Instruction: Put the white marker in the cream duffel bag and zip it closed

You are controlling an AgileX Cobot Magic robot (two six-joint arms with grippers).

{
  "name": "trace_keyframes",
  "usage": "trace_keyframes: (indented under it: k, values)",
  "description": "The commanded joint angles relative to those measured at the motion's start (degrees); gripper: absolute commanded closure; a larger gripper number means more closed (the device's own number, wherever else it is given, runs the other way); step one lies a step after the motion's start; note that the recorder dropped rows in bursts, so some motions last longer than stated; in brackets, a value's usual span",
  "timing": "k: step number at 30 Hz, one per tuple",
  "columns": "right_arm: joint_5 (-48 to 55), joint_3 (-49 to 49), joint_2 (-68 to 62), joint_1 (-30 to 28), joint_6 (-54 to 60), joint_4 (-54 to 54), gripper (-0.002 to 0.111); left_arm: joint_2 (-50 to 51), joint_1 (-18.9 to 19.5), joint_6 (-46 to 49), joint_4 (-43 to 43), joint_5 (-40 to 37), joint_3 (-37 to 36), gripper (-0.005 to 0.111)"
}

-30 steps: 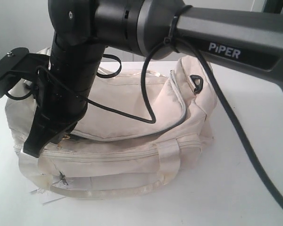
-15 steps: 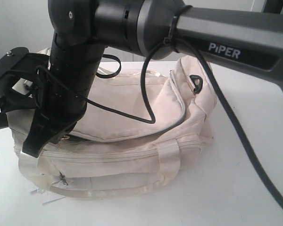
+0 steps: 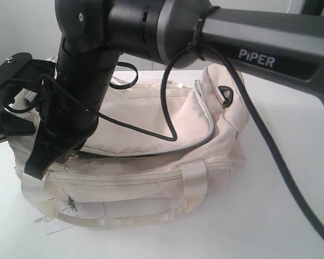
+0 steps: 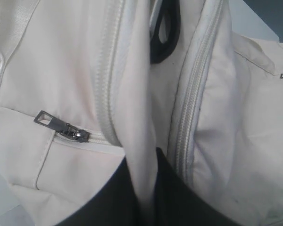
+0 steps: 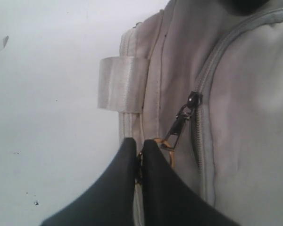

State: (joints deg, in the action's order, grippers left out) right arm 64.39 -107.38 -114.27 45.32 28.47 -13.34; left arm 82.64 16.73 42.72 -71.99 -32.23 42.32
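Cream cloth, soft and light, will likely buckle when pulled, so the cream duffel bag (image 3: 151,108) needs bracing: the left gripper (image 4: 144,160) pinches a fold beside the zip (image 4: 186,117), and the right gripper (image 5: 137,143) is closed on the gold charm (image 5: 171,159) at its near-left end. The white marker is not visible, perhaps inside; the bag lies on a smooth white table (image 3: 248,226), pale wall (image 3: 21,32) beyond.

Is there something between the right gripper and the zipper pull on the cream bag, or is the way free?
Nothing visible stands between them. The right gripper is closed on the gold ring that hangs from the zipper slider of the cream duffel bag.
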Motion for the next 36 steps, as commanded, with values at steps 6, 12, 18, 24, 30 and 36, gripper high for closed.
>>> trace_keyframes:
  k: [6,12,18,24,30,36]
  values:
    - [5.1,0.2,0.7,0.3,-0.2,0.5,0.108,-0.5,-0.2,1.2,-1.2,0.3,-0.3,0.107]
    - [5.6,0.2,0.7,0.3,-0.2,1.4,0.108,-0.5,-0.2,1.2,-1.2,0.7,-0.3,0.107]
    - [5.6,0.2,0.7,0.3,-0.3,2.0,0.108,-0.5,-0.2,1.2,-1.2,0.8,-0.3,0.107]
    - [5.6,0.2,0.7,0.3,-0.2,2.1,0.108,-0.5,-0.2,1.2,-1.2,0.9,-0.3,0.107]
    - [5.6,0.2,0.7,0.3,-0.6,2.9,0.108,-0.5,-0.2,1.2,-1.2,0.9,-0.3,0.107]
    - [5.6,0.2,0.7,0.3,-1.7,2.9,0.108,-0.5,-0.2,1.2,-1.2,0.9,-0.3,0.107]
